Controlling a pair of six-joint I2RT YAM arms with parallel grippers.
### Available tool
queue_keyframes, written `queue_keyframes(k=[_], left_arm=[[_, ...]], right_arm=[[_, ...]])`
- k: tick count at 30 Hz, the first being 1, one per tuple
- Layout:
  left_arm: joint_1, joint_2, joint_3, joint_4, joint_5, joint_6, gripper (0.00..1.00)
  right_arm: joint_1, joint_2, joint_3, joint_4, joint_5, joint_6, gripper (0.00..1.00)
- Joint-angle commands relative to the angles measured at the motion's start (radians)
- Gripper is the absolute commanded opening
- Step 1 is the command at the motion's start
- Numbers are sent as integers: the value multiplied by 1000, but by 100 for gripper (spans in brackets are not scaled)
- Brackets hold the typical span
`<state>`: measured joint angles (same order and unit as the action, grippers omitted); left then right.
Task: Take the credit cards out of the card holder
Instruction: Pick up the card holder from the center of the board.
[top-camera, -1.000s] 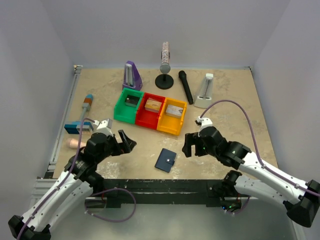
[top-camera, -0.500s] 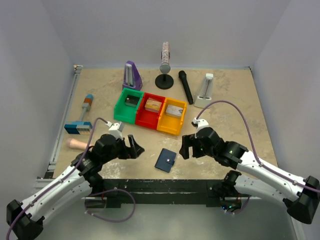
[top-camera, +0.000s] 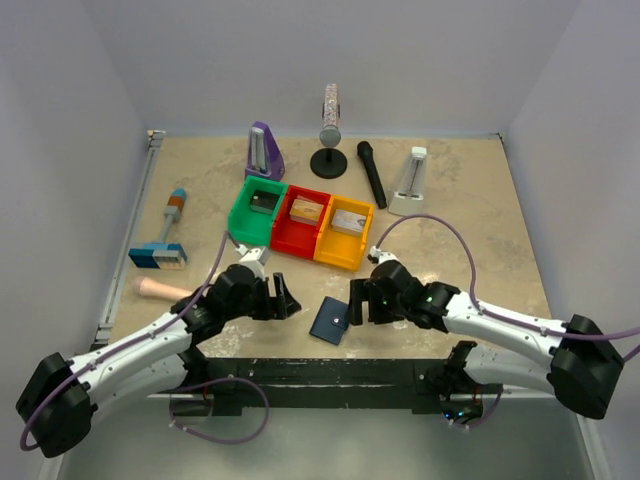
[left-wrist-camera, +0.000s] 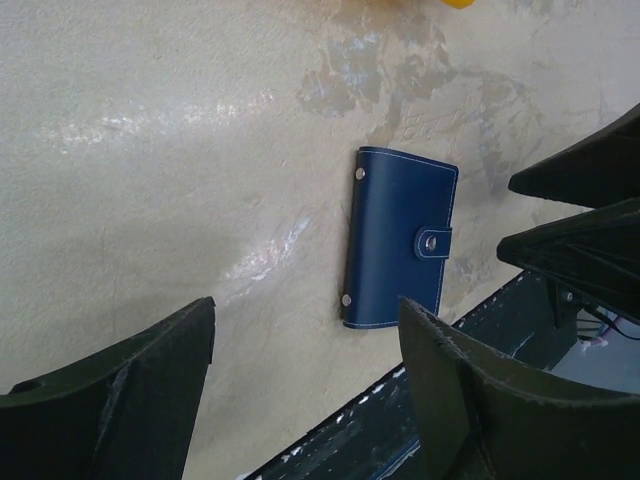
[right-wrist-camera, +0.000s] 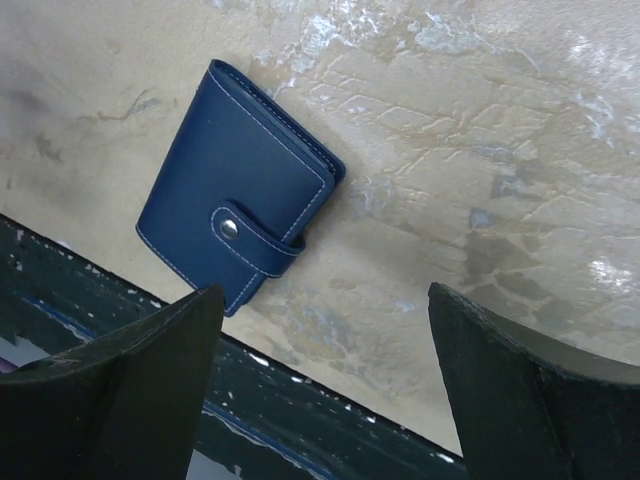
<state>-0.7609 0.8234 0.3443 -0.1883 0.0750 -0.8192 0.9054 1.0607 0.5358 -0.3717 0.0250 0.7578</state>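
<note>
Card holder (top-camera: 330, 320): navy, folded shut, strap snapped down over its silver stud (right-wrist-camera: 230, 228). It lies flat on the table (top-camera: 460, 220), close to the near edge, just short of the black rail (top-camera: 330, 372). Nothing grips it.

Your left tool (top-camera: 285, 300): just left of the holder, low over the table, fingers spread wide with nothing between them. In its wrist view the holder lies ahead, clear of both fingers.

Your right tool (top-camera: 357, 305): just right of the holder, likewise released, fingers apart and holding nothing. The holder lies ahead of them, untouched.

Behind the holder: green bin (top-camera: 256, 210), red bin (top-camera: 305, 222) and yellow bin (top-camera: 345, 235) in a row, each with a block inside. Further back lies a black microphone (top-camera: 372, 173).
</note>
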Motion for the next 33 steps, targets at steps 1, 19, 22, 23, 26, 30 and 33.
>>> queue_keyframes(k=[1, 19, 22, 23, 26, 30, 33], left_arm=[[-5, 57, -14, 124, 58, 8, 76], [-32, 238, -1, 285, 141, 25, 64], [-44, 255, 9, 283, 138, 35, 59], [-48, 261, 15, 280, 138, 40, 59], [-60, 283, 24, 274, 135, 46, 56], [-69, 302, 33, 263, 131, 54, 54], [-75, 319, 41, 263, 132, 60, 52]], right_arm=[[6, 35, -7, 123, -22, 90, 86], [-11, 186, 1, 230, -74, 147, 59], [-29, 196, -14, 267, -103, 153, 57], [-36, 200, -20, 284, -111, 155, 56], [-49, 212, -37, 323, -132, 166, 53], [-65, 226, -54, 356, -151, 173, 49], [-74, 237, -59, 367, -161, 176, 48]])
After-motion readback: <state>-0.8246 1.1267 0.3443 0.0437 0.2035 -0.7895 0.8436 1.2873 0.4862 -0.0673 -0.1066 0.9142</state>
